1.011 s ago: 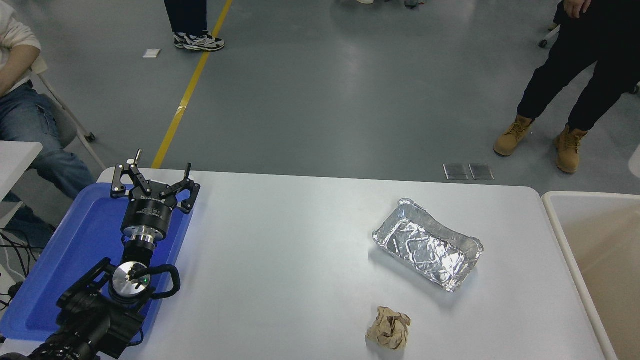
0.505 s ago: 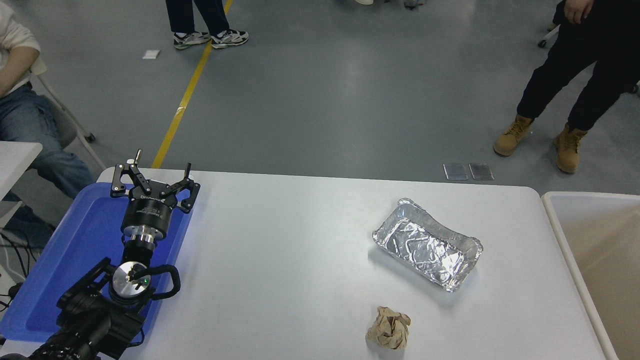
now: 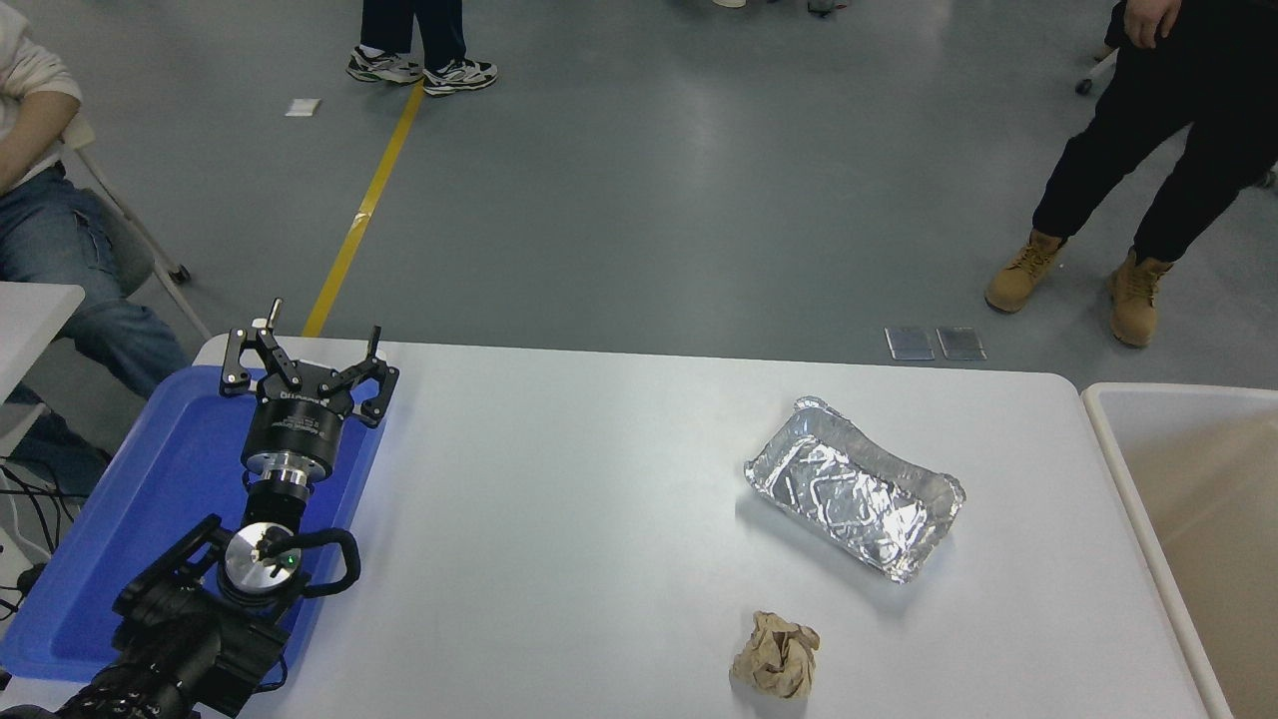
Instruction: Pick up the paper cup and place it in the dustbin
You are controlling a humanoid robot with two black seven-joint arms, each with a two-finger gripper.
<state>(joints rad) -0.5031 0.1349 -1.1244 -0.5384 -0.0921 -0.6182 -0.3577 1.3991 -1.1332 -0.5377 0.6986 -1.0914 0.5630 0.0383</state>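
You have the left gripper (image 3: 321, 340) parked at the worktop's (image 3: 559, 519) left side, over the far right edge of the blue tray (image 3: 150, 499), with its jaws spread apart and nothing between them. The left arm (image 3: 200, 619) runs in from the near left corner. Your right arm and gripper are out of view.

The paper cup does not show anywhere on the worktop or in the visible part of the dustbin, so you cannot read which way it points or how its long axis lies.

The dustbin (image 3: 1103, 419) stands just off the worktop's right edge, its thick off-white rim running alongside that edge and its beige inner wall showing; the picture cuts off most of it.

The blue tray takes up the left edge of the worktop, from the far left corner down to the near left corner.

The foil tray (image 3: 854, 502) lies right of the middle, its long axis slanting from far-left to near-right, with its open side up. The crumpled brown paper ball (image 3: 777, 654) sits near the front edge, well apart from the foil tray and nearer you than it.

Between the blue tray and the foil tray you have a wide bare stretch of worktop from the far edge to the front edge.

Beyond the far edge, 1 person (image 3: 60, 250) sits at the left, and 2 others (image 3: 1148, 160) stand on the floor.
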